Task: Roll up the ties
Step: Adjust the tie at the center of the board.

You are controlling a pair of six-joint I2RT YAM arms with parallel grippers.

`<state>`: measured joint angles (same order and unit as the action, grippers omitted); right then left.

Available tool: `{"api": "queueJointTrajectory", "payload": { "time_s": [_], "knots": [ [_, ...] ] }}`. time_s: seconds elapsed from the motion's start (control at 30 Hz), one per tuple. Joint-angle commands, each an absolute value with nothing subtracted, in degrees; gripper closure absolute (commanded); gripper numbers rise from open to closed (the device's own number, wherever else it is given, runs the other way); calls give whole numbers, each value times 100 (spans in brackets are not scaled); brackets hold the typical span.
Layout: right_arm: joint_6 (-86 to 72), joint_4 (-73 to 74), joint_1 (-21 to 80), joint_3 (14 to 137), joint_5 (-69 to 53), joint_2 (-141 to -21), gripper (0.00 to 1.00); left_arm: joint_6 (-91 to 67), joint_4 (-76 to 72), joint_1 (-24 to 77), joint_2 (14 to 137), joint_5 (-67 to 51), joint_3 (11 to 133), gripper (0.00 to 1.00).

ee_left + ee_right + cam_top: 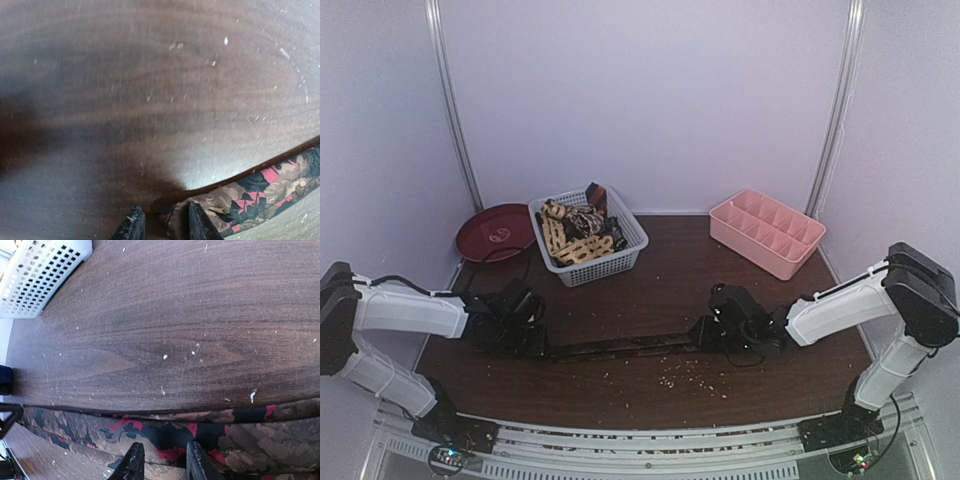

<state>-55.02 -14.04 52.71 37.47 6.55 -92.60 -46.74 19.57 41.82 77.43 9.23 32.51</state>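
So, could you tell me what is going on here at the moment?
Two robot arms are working on a dark patterned tie laid out straight on the table. The left gripper sits at one end and the right gripper toward the other, both with jaws parted. No roll has been started; more ties wait in the white basket.

One tie (620, 347), black w/ red & tan print, lies flat, stretched L-R across table (650, 290) front; other ties (582, 232) heaped in basket (605, 268).
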Motion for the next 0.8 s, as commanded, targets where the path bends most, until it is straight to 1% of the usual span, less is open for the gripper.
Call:
{"api": "queueJointTrajectory", "payload": {
  "time_s": [0.0, 0.13, 0.23, 0.33, 0.5, 0.6, 0.77],
  "knots": [
    [-5599, -1585, 5306, 3662, 779, -9257, 70, -4873, 1818, 4163, 7631, 668, 3054, 69],
    [-5614, -1586, 5307, 3596, 851, -9185, 69, -4957, 1791, 4166, 7661, 575, 2981, 71],
    [-5668, -1521, 5307, 3558, 985, -9118, 69, -4989, 1721, 4168, 7557, 534, 2893, 82],
    [-5848, -1221, 5295, 3566, 1234, -9044, 68, -4943, 1579, 4166, 7420, 510, 2812, 99],
    [-6495, -145, 5125, 3525, 1967, -8723, 66, -4533, 982, 4158, 7407, 583, 2985, 100],
    [-6903, 379, 4965, 3340, 2413, -8397, 67, -4479, 992, 4158, 7600, 936, 3205, 100],
    [-7051, 909, 4322, 3035, 2824, -7895, 67, -4414, 901, 4124, 7918, 1226, 3366, 100]
  ]
}}
